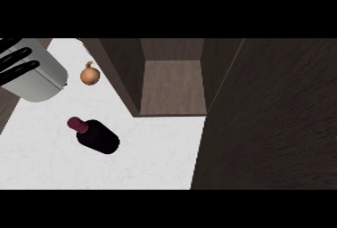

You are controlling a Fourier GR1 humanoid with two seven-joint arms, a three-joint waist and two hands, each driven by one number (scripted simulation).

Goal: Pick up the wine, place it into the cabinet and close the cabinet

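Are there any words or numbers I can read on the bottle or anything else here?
No, there are none to read.
Wine bottle: dark with a red top, no label or writing shows.
Onion: no writing.
Open cabinet: plain wood shelf and walls, no sign or number.
White counter: bare, no marks to read.
Left hand at the upper left: black, no letters on it.

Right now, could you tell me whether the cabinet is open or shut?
Open: the cabinet shows its bare inner shelf, and its door stands swung out at the right.
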